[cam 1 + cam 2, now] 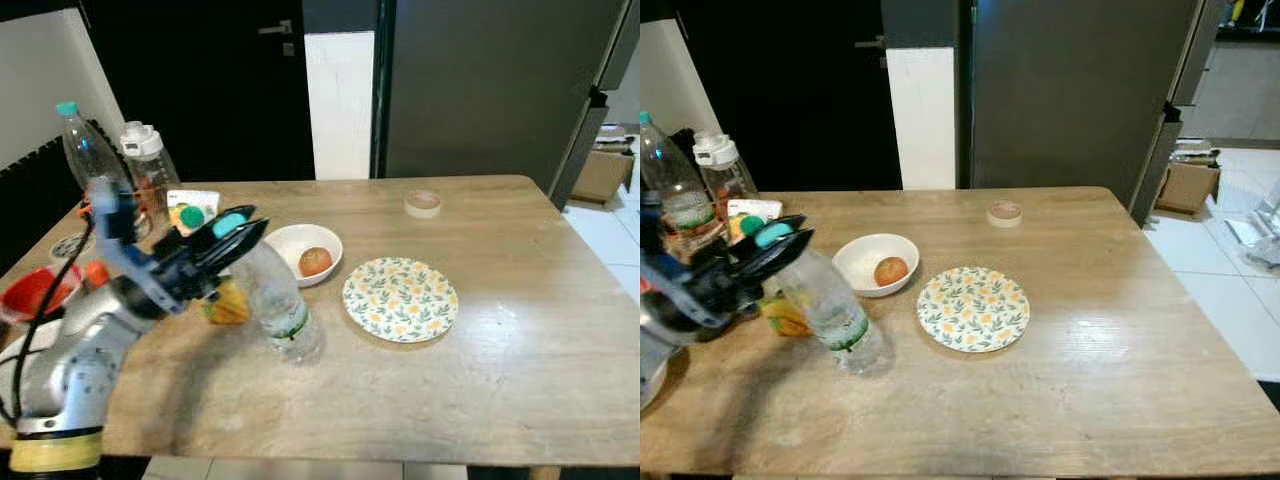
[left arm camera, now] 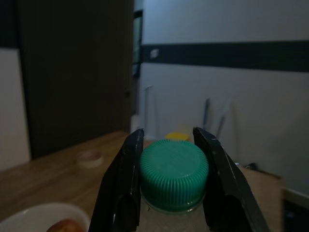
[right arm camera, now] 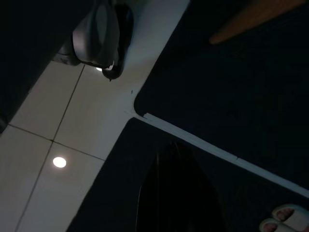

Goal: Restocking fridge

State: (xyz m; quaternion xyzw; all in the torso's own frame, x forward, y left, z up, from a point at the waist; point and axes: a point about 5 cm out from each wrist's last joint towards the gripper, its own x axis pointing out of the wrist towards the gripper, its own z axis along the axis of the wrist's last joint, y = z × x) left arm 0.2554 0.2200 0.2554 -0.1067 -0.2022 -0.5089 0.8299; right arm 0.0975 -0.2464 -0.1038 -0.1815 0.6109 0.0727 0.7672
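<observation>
A clear plastic water bottle (image 1: 278, 305) with a teal cap (image 2: 174, 174) leans tilted on the wooden table (image 1: 520, 360), its base on the tabletop beside a white bowl. My left gripper (image 1: 245, 225) is shut on the bottle at the cap, one black finger pressed on each side of it in the left wrist view. Behind the table's far edge stands the dark grey fridge (image 1: 490, 90) with its door closed. My right gripper (image 3: 176, 188) hangs idle in the dark above the tiled floor.
A white bowl (image 1: 290, 240) holds a round orange-brown fruit (image 1: 315, 261). Right of it lie a floral plate (image 1: 400, 298) and a tape roll (image 1: 423, 203). Two more bottles (image 1: 85, 150), a red bowl (image 1: 35, 292) and a yellow pack (image 1: 228, 305) crowd the left.
</observation>
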